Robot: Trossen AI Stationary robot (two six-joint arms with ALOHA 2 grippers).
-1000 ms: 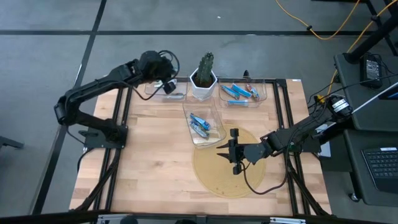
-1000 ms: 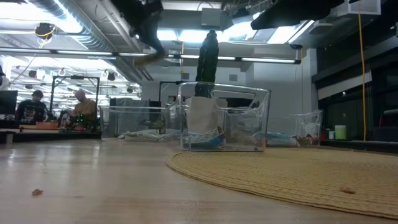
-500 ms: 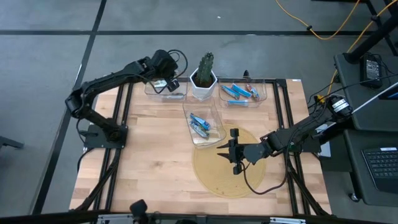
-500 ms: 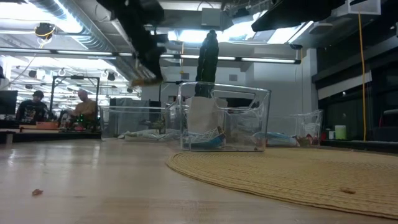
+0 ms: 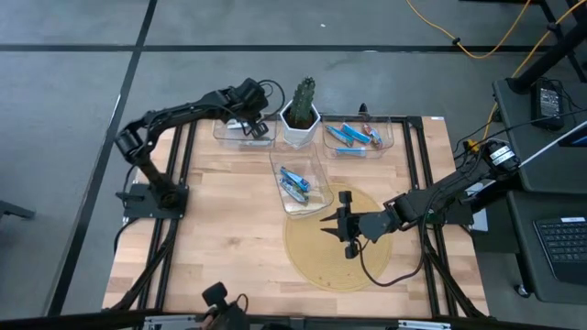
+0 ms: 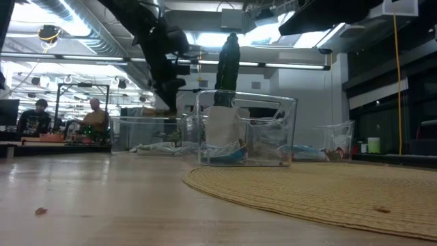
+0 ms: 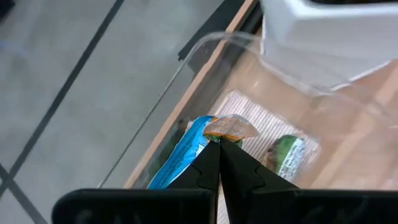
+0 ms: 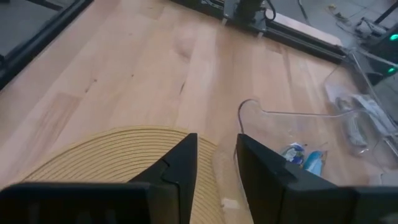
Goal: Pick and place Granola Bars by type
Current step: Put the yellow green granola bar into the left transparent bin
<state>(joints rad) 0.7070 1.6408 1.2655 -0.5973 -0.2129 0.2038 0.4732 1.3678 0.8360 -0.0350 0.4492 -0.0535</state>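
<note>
Left gripper, clamped on a slim blue-and-orange wrapped granola bar, hangs over the clear plastic bin, apparently to sort it

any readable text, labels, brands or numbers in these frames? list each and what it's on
None readable.
Granola bar pinched in the shut left gripper: orange wrapper end, print too blurred to read.
Blue bars in the middle clear bin: markings too small to read.
Bars in the right-hand back bin: too small to read.
White planter: no lettering visible.
</note>
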